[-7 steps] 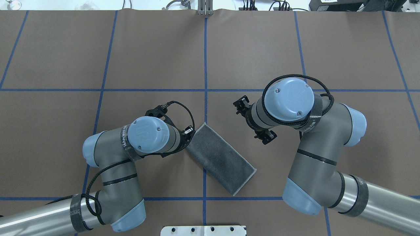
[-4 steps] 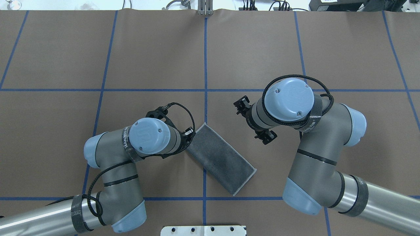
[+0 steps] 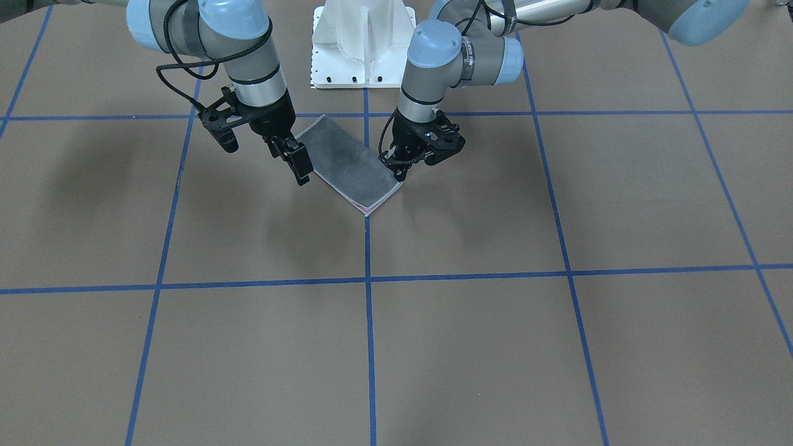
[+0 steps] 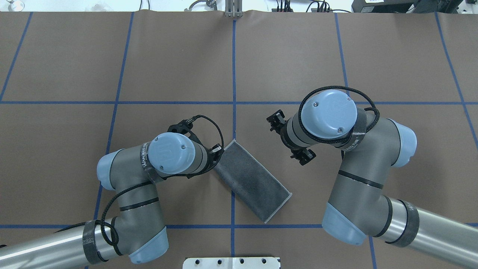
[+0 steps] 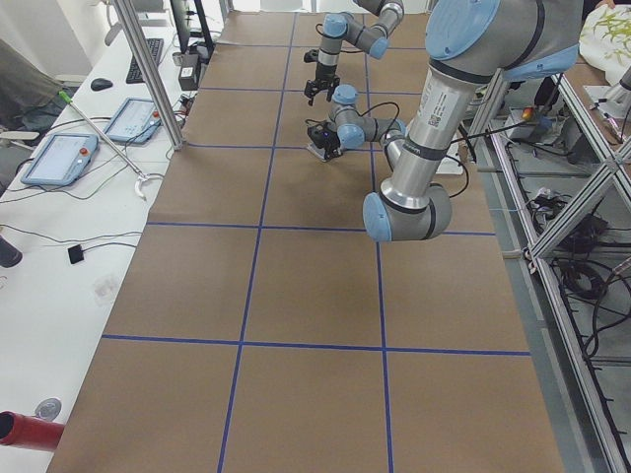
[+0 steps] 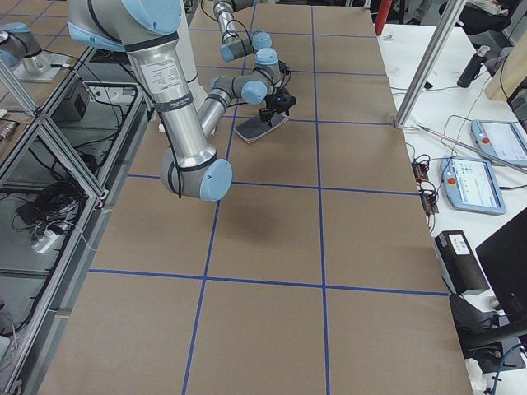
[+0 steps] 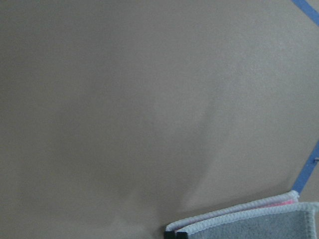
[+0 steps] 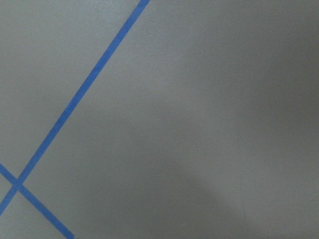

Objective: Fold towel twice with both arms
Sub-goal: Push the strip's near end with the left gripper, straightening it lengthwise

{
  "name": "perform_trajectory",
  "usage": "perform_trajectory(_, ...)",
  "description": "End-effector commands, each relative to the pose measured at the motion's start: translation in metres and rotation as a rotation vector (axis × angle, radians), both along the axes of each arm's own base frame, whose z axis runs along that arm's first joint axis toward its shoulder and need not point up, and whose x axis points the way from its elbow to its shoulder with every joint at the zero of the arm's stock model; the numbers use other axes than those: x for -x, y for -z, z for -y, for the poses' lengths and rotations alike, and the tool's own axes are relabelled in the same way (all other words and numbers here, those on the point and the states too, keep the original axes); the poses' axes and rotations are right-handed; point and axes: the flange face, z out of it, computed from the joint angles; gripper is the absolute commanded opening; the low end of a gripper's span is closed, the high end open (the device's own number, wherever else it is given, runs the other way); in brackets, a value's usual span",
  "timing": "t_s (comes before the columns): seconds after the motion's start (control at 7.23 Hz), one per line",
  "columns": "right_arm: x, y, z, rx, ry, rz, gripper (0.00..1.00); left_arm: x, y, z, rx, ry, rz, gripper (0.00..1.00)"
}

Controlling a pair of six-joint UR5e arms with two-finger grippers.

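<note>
The towel (image 4: 254,183) (image 3: 347,162) lies folded into a long strip, grey face up, slanting across the centre tape line. A pink layer shows between its stitched edges (image 7: 279,203). My left gripper (image 3: 396,168) is down at the left corner of the strip's far end, and one black fingertip (image 7: 175,234) sits right under the edging. It is shut. My right gripper (image 3: 291,158) hangs open above the table beside the towel's other long side, holding nothing. Its wrist view shows only bare table. From overhead both grippers partly show beside their wrists.
The brown table cover (image 4: 179,59) carries a blue tape grid. The white pedestal base (image 3: 362,43) stands at the robot's edge, just behind the towel. Aluminium posts (image 6: 428,58) and side tables with tablets (image 5: 59,158) flank the table ends.
The left arm's wrist has crept slightly towards the towel's corner. The right arm and the towel have stayed where they were.
</note>
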Motion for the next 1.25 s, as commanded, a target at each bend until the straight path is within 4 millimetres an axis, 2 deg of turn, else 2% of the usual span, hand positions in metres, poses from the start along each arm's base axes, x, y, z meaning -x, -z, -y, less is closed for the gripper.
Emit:
perform_trajectory(0.0,0.0,-0.002,0.0,0.002,-0.001,-0.003,1.0,0.012,0.02,0.034,-0.069,0.012,-0.008,0.0)
perform_trajectory(0.42,0.0,-0.003,0.0,-0.009,0.01,-0.009,1.0,0.004,0.018,0.107,-0.151,0.054,-0.013,0.0)
perform_trajectory(0.55,-0.001,-0.003,0.001,-0.02,0.019,-0.012,1.0,0.004,0.006,0.126,-0.194,0.046,-0.001,0.0)
perform_trajectory(0.69,-0.001,-0.002,0.001,-0.021,0.019,-0.011,1.0,0.005,0.003,0.149,-0.21,0.067,-0.007,0.0)
perform_trajectory(0.83,-0.001,-0.002,0.001,-0.021,0.019,-0.011,1.0,0.007,0.007,0.155,-0.217,0.074,-0.013,0.26)
perform_trajectory(0.97,0.0,-0.001,0.001,-0.023,0.019,-0.01,1.0,0.014,0.022,0.165,-0.227,0.092,-0.029,0.47)
perform_trajectory(1.11,0.0,0.0,0.001,-0.024,0.019,-0.007,1.0,0.018,0.029,0.169,-0.232,0.1,-0.034,0.47)
